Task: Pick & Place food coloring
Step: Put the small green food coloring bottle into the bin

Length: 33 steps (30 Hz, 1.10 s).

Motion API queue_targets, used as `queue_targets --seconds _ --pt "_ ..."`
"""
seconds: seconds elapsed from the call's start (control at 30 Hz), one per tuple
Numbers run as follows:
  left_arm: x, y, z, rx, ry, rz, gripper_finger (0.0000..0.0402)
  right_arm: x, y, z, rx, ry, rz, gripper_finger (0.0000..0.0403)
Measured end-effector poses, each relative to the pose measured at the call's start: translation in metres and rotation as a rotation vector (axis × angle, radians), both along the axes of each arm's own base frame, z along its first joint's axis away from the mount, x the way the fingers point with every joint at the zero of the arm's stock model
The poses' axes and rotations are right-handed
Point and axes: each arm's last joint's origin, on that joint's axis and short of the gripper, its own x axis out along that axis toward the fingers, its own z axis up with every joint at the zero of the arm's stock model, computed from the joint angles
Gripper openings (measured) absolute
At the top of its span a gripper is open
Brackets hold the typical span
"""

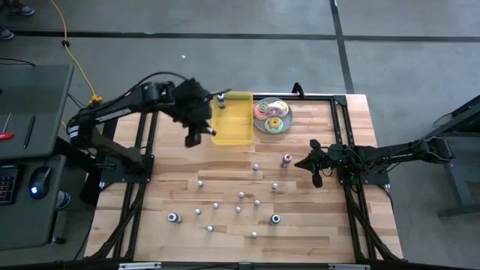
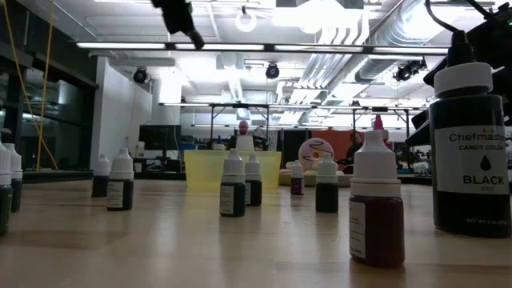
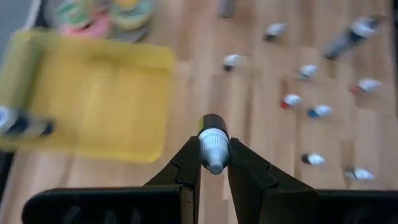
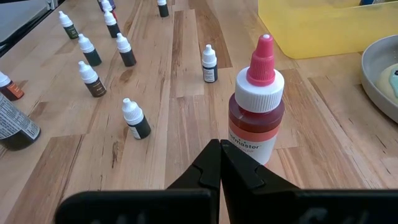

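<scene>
Small whitish food coloring bottles (image 1: 240, 196) stand scattered on the wooden table, a few of them larger. My left gripper (image 3: 213, 154) hangs above the table by the yellow tray's (image 1: 232, 118) near left corner and is shut on one tiny bottle (image 3: 213, 127). Another bottle (image 3: 25, 124) lies inside the tray. My right gripper (image 4: 219, 158) is shut, low over the table, just to the right of a larger red bottle with a pink cap (image 4: 256, 118). In the high view a small gap shows between the right gripper (image 1: 311, 166) and this bottle (image 1: 286, 159). My left gripper pinches the tiny bottle between its two fingers (image 3: 186, 165) at the white cap end (image 3: 214, 148). The fingers come from above, pointing down. The bottle is lifted clear of the table, with its cap toward the wrist and its dark body pointing down.
A round plate of frosted doughnuts (image 1: 271, 115) sits right of the tray at the far edge. A big black bottle (image 2: 468, 144) stands near the low camera. Bare wood lies between the tray and the scattered bottles. A person (image 2: 242, 136) sits far behind the table.
</scene>
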Motion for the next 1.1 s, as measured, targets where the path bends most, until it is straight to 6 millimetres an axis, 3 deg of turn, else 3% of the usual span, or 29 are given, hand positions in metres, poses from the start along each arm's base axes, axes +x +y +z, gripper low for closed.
queue_targets --seconds 0.17,0.33,0.7,1.1 --pt "0.03 0.013 0.016 0.018 0.07 0.188 0.0049 0.0 0.0 0.0 0.0 0.0 0.0 0.0" --pt "0.066 0.026 0.011 0.023 0.158 0.245 0.0049 0.0 0.0 0.0 0.0 0.0 0.0 0.0" --pt "0.126 0.05 -0.052 0.075 0.37 0.37 0.0049 0.0 0.0 0.0 0.0 0.0 0.0 0.0" --pt "0.159 0.094 -0.12 -0.021 0.401 0.578 0.0049 0.0 0.0 0.0 0.0 0.0 0.0 0.0"
